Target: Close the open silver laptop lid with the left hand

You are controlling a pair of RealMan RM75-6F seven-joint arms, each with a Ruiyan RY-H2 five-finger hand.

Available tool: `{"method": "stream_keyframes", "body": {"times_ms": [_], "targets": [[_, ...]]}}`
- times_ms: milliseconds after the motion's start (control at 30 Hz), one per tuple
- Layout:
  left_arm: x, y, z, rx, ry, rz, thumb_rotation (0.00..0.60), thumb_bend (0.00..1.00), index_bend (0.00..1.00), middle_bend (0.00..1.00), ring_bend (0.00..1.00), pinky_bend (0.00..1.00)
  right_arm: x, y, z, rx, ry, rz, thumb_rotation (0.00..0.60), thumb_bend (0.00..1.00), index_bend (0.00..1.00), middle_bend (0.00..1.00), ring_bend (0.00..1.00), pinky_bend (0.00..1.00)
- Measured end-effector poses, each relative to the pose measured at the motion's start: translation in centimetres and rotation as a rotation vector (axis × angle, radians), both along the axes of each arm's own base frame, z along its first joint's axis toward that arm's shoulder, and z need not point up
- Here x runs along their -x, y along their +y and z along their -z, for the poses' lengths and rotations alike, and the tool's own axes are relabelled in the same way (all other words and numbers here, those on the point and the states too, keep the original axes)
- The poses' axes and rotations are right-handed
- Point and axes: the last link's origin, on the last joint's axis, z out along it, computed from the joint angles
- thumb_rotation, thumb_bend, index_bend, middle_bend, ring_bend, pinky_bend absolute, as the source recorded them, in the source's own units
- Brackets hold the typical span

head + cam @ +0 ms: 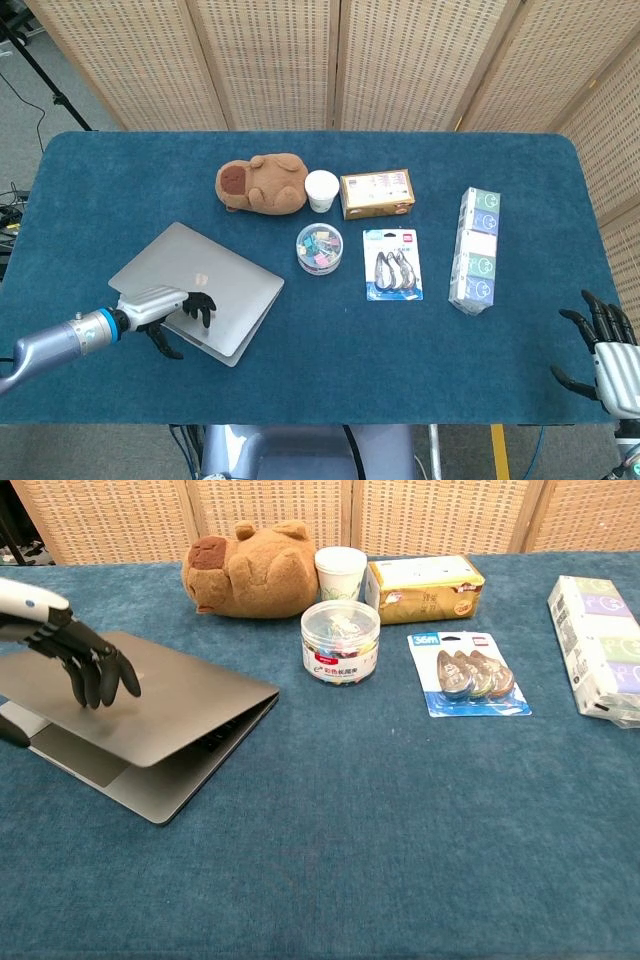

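The silver laptop [205,285] [160,720] lies at the table's front left, its lid nearly down with a narrow gap left above the base at the front edge. My left hand [165,310] [75,660] presses on the lid's front part, fingers spread over the top surface and the thumb below the lid's edge. My right hand [605,350] hangs open over the table's front right corner, holding nothing; the chest view does not show it.
Behind the laptop lie a brown plush toy [262,183], a white cup [321,190] and a gold box [377,194]. A clear tub of clips [319,248], a blue blister pack [393,264] and a long white carton [476,250] sit to the right.
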Motion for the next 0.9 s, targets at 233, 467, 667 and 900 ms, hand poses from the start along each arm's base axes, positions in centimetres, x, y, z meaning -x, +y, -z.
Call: {"method": "stream_keyframes", "body": {"times_ms": [233,467,667,900], "targets": [[1.4,-0.8,1.1,0.031,0.021,-0.018,0.6,0.09,0.42,0.26,0.34,0.31,-0.1,0.0,0.1,-0.003,0.001,-0.002,0.6,0.23,0.2,0.0,0.0,0.0],[2.5,-1.4,2.1,0.052,0.039,-0.031,0.6,0.09,0.42,0.26,0.34,0.31,-0.1,0.0,0.1,-0.004,0.002,-0.003,0.6,0.23,0.2,0.0,0.0,0.0],[3.7,-1.4,2.9,0.052,0.059,-0.049,0.6,0.09,0.42,0.26,0.34,0.31,-0.2,0.0,0.2,-0.005,0.004,-0.002,0.6,0.23,0.2,0.0,0.0,0.0],[5.3,-1.4,3.6,0.044,0.094,-0.058,0.6,0.09,0.42,0.26,0.34,0.31,-0.3,0.0,0.2,-0.004,0.006,-0.004,0.6,0.23,0.2,0.0,0.0,0.0]]}}
